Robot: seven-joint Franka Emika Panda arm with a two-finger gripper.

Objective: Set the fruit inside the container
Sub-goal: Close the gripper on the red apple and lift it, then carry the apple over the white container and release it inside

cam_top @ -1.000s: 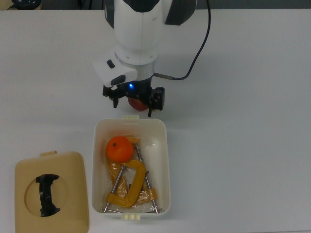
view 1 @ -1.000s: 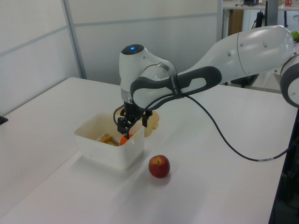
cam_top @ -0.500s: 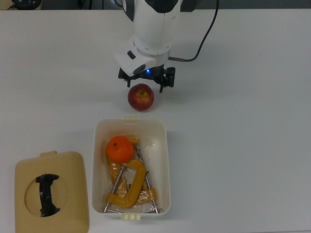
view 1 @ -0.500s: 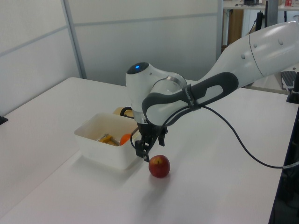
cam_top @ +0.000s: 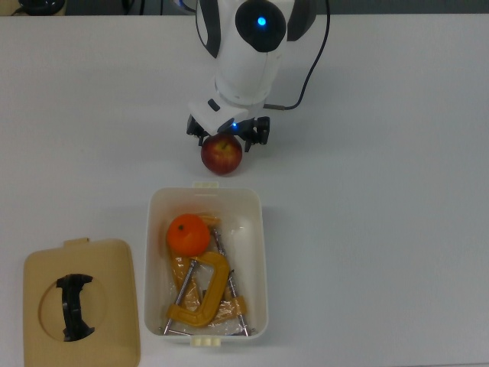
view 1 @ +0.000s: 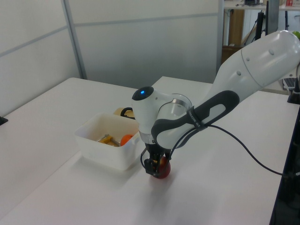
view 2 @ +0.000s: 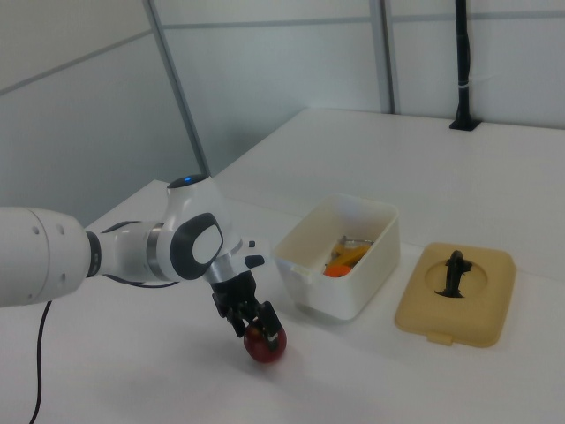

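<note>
The tool (cam_top: 228,138) is low over the red-yellow apple (cam_top: 221,155), which rests on the white worktop (cam_top: 382,191) just outside the short end of the cream-white container (cam_top: 261,252). The two fingers stand apart, one on each side of the apple's upper part; it is not possible to tell if they touch it. The orange (cam_top: 188,235) lies inside the container, in the end nearer the apple, beside a yellow C-clamp (cam_top: 205,294) that fills the other end. In the top view's lower left, well apart from the tool, the tan lid (cam_top: 81,302) with the black handle (cam_top: 74,306) lies flat on the worktop.
</note>
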